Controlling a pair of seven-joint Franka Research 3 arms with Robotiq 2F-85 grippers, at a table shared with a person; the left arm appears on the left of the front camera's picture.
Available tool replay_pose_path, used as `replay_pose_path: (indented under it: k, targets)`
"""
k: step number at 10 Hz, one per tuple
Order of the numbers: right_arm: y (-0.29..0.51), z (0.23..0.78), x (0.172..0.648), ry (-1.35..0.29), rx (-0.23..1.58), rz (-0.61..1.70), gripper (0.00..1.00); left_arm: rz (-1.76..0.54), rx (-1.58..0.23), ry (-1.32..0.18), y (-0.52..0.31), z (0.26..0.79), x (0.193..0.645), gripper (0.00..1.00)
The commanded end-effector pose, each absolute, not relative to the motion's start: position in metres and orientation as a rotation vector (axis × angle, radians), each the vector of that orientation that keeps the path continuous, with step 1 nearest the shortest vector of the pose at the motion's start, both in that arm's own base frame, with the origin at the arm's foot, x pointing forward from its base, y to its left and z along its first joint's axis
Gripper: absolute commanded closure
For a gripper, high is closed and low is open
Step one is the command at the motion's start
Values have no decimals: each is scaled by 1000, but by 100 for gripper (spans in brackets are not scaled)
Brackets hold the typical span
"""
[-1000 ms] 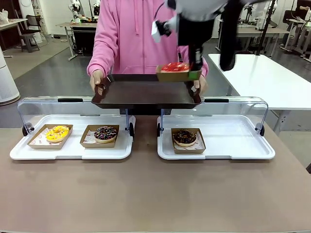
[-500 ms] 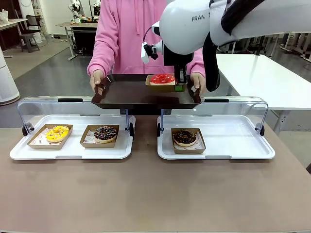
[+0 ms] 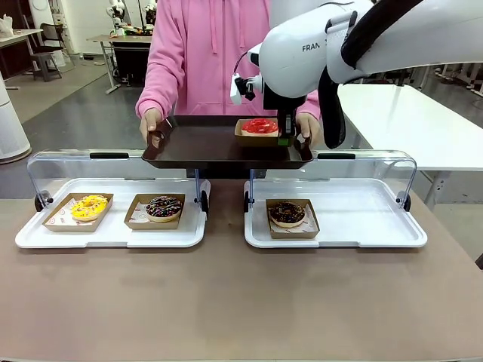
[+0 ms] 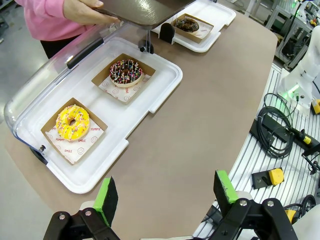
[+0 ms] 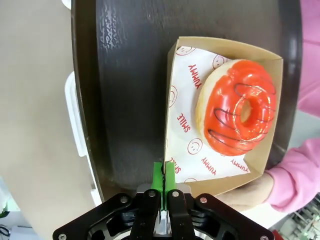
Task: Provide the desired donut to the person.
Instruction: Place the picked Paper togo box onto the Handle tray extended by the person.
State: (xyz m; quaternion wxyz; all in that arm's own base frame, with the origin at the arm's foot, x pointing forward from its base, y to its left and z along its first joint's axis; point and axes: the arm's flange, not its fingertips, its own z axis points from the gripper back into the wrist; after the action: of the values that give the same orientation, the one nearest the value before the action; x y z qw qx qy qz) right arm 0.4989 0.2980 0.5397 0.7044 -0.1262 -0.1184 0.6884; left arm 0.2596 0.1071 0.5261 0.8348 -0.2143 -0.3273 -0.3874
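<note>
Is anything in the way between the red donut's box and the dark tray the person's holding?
Nothing visible does. The right gripper pinches the box by its rim, with the red donut inside, over a bare stretch of the dark tray.

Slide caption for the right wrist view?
Right pincer grips the red donut's cardboard box over the person's dark tray.

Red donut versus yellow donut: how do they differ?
The red donut has glossy red icing with dark lines; the yellow donut has yellow icing with sprinkles. The red donut is over the dark tray the person holds; the yellow donut lies in the white case. The right gripper has its jaws shut on the red donut's box; the yellow donut's box is untouched. Both are boxed ring donuts.
</note>
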Motion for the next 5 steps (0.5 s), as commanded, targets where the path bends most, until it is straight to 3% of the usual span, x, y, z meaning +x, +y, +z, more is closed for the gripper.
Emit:
replay_pose_path:
  k: [1,3,4,5]
  targets:
    - [295,530,506,-257,-206,1555,99,-839,-464,-705,110,525,259,0]
    - [292,529,509,-277,-218,1508,99,-839,-464,-705,110,525,259,0]
    - [289,538,504,-302,-210,1519,39,-839,-464,-705,110,525,259,0]
    - [286,545,502,-297,-210,1521,39,-839,-464,-705,110,525,259,0]
